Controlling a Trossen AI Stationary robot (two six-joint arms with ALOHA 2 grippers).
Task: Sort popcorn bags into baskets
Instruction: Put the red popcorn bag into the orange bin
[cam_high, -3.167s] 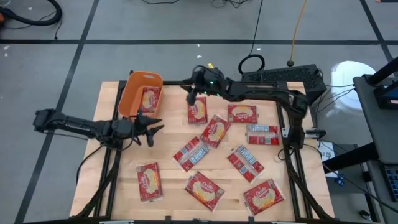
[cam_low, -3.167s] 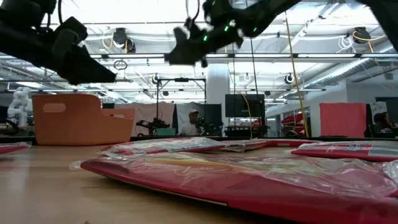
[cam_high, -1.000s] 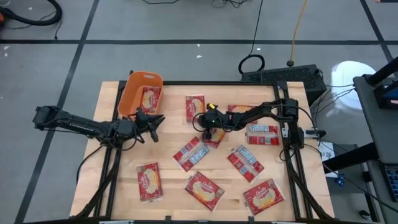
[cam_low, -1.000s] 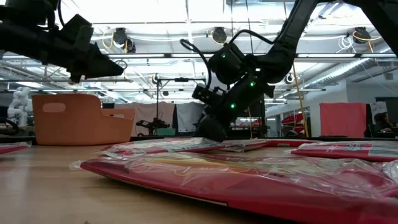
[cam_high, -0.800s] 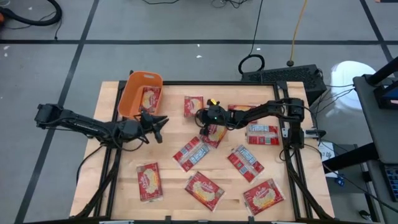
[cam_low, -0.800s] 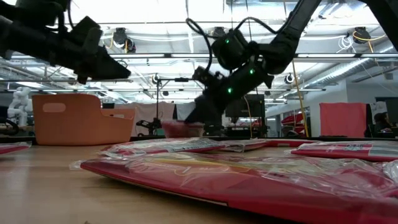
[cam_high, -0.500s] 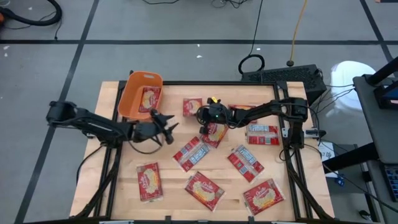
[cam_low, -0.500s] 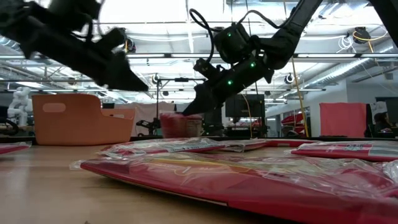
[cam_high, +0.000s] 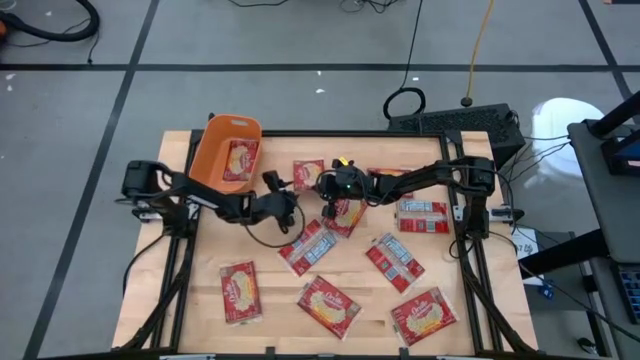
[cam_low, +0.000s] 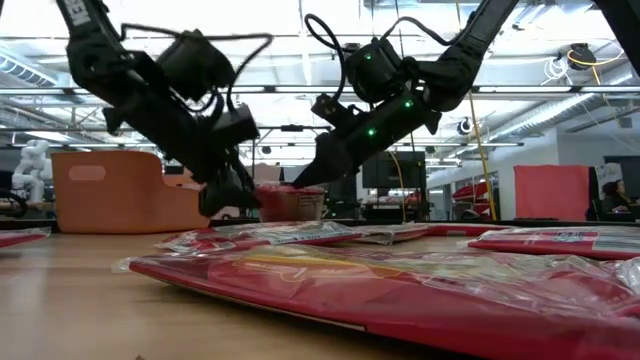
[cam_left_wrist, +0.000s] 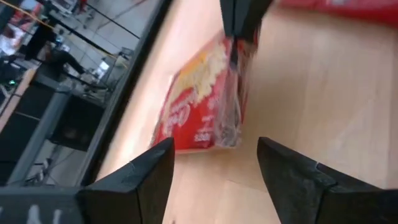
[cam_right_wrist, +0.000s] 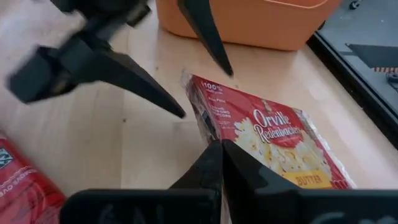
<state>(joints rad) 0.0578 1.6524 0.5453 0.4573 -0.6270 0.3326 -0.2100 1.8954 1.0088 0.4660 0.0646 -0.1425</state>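
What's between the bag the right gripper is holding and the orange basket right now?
The left gripper is: open, it sits beside the held popcorn bag, on the side toward the orange basket. The right gripper is shut on that bag's edge. Nothing else shows on the wood between them.

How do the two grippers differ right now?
The right gripper is shut on a popcorn bag, lifting its edge; the left gripper is open and holds nothing. The right comes from the table's right, the left from its left. Both are near that bag, beside the orange basket.
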